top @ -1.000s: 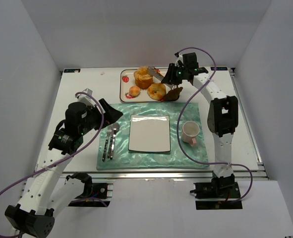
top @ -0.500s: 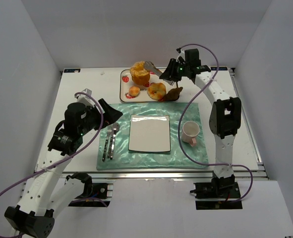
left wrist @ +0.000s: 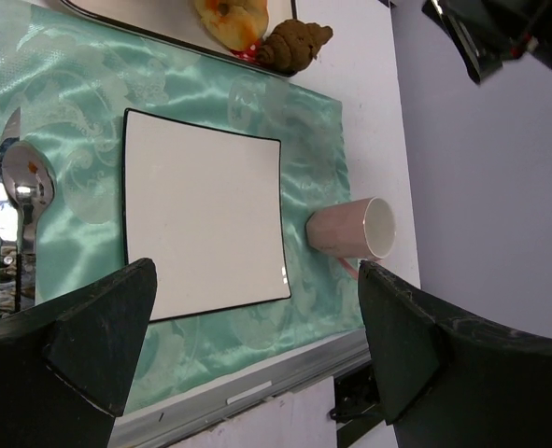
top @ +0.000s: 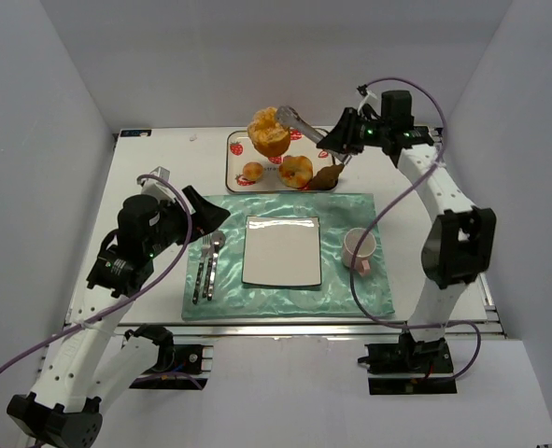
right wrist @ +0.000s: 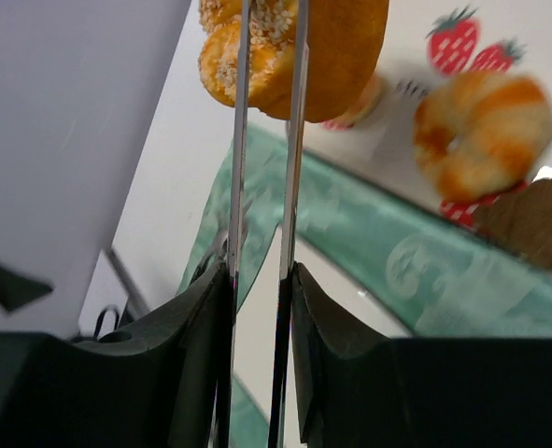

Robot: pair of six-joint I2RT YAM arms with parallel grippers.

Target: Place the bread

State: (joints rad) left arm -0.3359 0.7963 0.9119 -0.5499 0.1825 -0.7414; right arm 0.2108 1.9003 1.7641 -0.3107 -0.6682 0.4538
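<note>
Right gripper: closed on the handle end of a pair of metal tongs, one dark finger pressing on each blade
Tongs: the two thin blades run almost parallel with a narrow gap, and their tips pinch the bread
Bread: gripped at its ruffled top, hanging in the air above the far left part of the tray; its orange-brown side faces the right wrist camera
Tray: white with strawberry prints, at the far edge of the table
On the tray: a flatter golden bun near the middle, a small round bun to its left, and a dark brown pointed pastry at the right end by the rim
Placemat: shiny green, just on the near side of the tray
On the placemat: a square white plate in the middle, a pink cup to its right, a fork and spoon side by side to its left
Left gripper: jaws spread wide with nothing between them, held above the left edge of the placemat, well apart from the bread
</note>
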